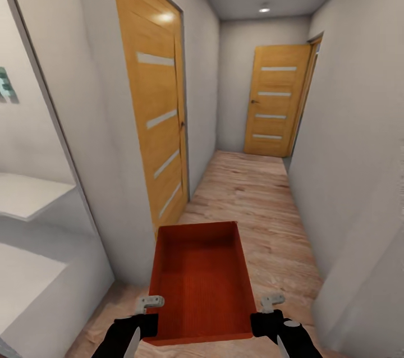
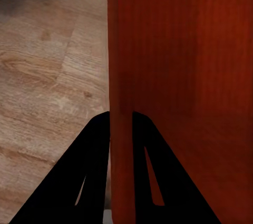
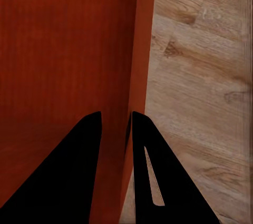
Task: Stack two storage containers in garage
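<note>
Here, in a narrow hallway with a wood-plank floor (image 1: 247,201), the robot carries one red-orange storage container (image 1: 202,285) level before its trunk, the left gripper (image 2: 121,121) clamped on the bin's left wall and the right gripper (image 3: 116,118) clamped on its right wall. Open-topped and thin-walled, the empty bin looks light and fairly stiff, though its smooth sides could slip, so a pinch on both long walls seems the right hold. A shut wooden door (image 1: 157,116) stands close on the left, a second door (image 1: 275,102) ends the corridor, and pale walls (image 1: 348,139) crowd both sides.
</note>
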Robot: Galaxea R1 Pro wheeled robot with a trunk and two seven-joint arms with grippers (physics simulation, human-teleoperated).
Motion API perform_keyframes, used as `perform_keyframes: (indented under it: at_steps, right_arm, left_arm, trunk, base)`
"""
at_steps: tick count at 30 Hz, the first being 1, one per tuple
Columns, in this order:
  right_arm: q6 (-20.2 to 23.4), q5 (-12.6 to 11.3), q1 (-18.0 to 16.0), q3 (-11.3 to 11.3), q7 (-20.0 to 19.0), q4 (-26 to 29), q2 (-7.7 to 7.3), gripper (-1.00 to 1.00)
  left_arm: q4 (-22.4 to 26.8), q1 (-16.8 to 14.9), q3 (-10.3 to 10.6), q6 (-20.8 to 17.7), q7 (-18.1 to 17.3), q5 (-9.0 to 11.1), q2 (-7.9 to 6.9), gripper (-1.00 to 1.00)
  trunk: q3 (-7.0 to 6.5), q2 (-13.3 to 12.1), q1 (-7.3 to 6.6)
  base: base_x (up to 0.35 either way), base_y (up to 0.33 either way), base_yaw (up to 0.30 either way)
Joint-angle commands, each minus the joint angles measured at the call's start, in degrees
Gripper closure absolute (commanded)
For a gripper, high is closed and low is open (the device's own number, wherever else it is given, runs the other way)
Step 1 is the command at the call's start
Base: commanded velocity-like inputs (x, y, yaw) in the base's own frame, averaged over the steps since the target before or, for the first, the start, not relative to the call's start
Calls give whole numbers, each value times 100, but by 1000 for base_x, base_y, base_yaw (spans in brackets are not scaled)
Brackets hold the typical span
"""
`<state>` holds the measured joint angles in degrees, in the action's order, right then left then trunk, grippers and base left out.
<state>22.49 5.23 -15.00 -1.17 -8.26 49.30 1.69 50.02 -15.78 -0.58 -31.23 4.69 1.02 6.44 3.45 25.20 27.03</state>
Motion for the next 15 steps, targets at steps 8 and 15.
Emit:
perform_keyframes:
  at_steps: [8,15]
  right_arm:
    - [44,-110,-3,11,-120,1,176,100]
    - [44,-110,-3,11,-123,1,176,100]
  left_arm:
    - [25,-4,-47,-6,32,-181,7,100]
    - [24,-4,-47,-6,32,-181,7,100]
  trunk:
    - [13,12,7]
    - [13,12,7]
  base:
    - [325,0,-97]
    - [325,0,-11]
